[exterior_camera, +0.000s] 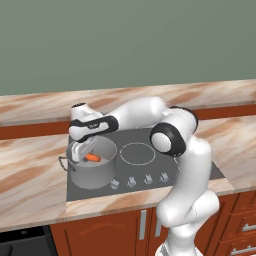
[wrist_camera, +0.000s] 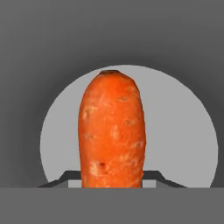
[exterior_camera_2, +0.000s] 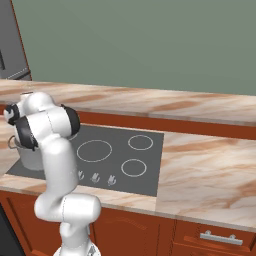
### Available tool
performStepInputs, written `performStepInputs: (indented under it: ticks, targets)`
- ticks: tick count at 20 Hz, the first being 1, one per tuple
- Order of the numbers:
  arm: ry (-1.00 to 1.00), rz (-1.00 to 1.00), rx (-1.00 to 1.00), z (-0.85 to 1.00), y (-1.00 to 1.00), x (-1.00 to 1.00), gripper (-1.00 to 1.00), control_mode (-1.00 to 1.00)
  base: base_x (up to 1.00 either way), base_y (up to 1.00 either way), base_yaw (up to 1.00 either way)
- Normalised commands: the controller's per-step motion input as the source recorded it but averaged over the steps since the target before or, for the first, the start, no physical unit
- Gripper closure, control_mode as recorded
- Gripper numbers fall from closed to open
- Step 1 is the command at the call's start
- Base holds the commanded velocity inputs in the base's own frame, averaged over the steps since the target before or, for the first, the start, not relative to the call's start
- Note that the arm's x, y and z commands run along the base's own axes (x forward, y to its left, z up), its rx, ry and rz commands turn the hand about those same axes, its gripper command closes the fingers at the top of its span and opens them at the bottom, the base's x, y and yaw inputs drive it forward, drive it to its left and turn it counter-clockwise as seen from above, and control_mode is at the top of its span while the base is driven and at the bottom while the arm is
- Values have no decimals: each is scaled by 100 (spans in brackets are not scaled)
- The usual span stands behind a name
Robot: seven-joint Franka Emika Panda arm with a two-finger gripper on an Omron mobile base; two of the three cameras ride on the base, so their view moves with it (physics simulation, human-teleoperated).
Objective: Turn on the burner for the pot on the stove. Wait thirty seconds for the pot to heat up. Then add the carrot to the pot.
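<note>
On the front left ring of the dark stove point(exterior_camera: 140, 169) stands the grey pot point(exterior_camera: 93, 178). My gripper point(exterior_camera: 88, 155) reaches down into the pot's mouth from above and is shut on the orange carrot point(exterior_camera: 93, 158), which hangs inside the rim. In the hand view the carrot point(wrist_camera: 111, 131) points straight away from me between the two dark fingertips point(wrist_camera: 64, 176), over the pot's pale round floor point(wrist_camera: 179, 131). From the right base view the pot point(exterior_camera_2: 29, 157) is partly hidden behind my arm, and the stove point(exterior_camera_2: 125, 152) lies beside it.
A row of small silver knobs point(exterior_camera: 139, 180) runs along the stove's front edge. Marble counter point(exterior_camera: 30, 175) lies left and right of the cooktop, with a raised ledge point(exterior_camera: 50, 105) behind it. A drawer handle point(exterior_camera_2: 220, 238) shows below right.
</note>
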Motion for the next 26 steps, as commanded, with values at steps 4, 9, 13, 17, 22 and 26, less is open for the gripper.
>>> performStepInputs:
  ticks: [4,9,13,17,22,26]
  targets:
    - [0,0,-1,-21,0,14,100,-100,0,0,0]
    - [0,0,0,-25,0,7,100,-100,0,0,0]
    - [0,0,0,-2,0,0,-100,-100,0,0,0]
    - [0,0,0,0,0,0,-100,-100,0,0,0]
    - [0,0,0,3,0,-3,-100,-100,0,0,0]
    - [0,0,0,23,0,-27,-100,-100,0,0,0]
